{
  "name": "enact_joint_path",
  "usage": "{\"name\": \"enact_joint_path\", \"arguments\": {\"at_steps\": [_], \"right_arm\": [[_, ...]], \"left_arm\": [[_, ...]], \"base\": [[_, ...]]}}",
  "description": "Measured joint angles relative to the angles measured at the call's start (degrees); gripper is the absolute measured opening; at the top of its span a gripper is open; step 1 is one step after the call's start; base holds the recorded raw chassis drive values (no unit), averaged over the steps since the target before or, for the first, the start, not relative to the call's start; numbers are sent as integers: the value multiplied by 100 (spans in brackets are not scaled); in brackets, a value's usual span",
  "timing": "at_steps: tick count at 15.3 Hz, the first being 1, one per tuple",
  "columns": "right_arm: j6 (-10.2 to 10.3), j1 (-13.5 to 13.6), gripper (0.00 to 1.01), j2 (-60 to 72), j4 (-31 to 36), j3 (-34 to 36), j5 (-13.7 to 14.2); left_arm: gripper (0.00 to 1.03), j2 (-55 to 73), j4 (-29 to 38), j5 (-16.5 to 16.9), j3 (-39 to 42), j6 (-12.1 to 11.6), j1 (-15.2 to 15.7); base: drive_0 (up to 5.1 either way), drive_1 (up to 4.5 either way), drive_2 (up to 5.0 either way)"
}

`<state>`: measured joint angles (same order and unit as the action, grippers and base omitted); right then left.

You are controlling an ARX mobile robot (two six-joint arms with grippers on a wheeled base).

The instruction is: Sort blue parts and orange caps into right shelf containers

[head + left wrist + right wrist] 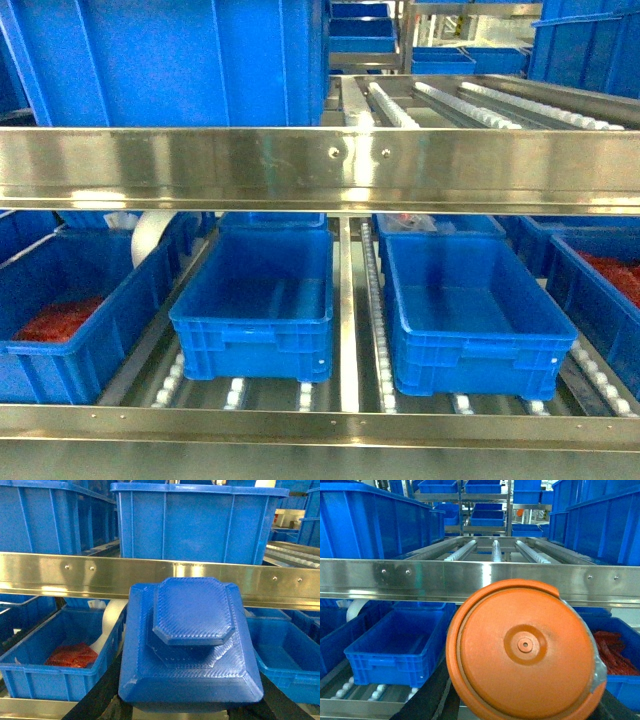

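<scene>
A blue part [190, 640], a stepped blocky piece with a textured top, fills the left wrist view, and my left gripper [190, 711] is shut on it, with dark fingers [97, 697] showing at both lower corners. An orange cap [525, 652], round with a small centre boss, fills the right wrist view, with my right gripper [520, 716] shut on it. Neither gripper shows in the head view. Two empty blue containers [252, 300] [470, 320] stand side by side on the lower shelf rollers ahead.
A steel shelf rail [320, 170] crosses at mid height, with large blue crates [165, 60] above it. A left crate [60, 300] and a far-right crate [610, 290] hold red items. A white roll [150, 235] leans inside the left crate. A steel lip [320, 425] edges the front.
</scene>
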<state>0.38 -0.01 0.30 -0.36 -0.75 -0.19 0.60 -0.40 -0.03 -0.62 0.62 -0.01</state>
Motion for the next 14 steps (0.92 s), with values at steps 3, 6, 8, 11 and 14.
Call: {"name": "enact_joint_path", "arguments": {"at_steps": [3,6,8,11,14], "right_arm": [[0,0,45,0,0,0,0],[0,0,45,0,15,0,0],[0,0,45,0,4,0,15],[0,0,45,0,0,0,15],[0,0,45,0,-2,0,15]], "left_arm": [[41,0,0,0,0,0,0],[41,0,20,0,0,0,0],[41,0,7,2,0,0,0],[41,0,0,4,0,0,0],[41,0,0,-2,0,-2,0]], "base": [[-484,261,261],[-161,87,87],[0,0,0],[0,0,0],[0,0,0]]}}
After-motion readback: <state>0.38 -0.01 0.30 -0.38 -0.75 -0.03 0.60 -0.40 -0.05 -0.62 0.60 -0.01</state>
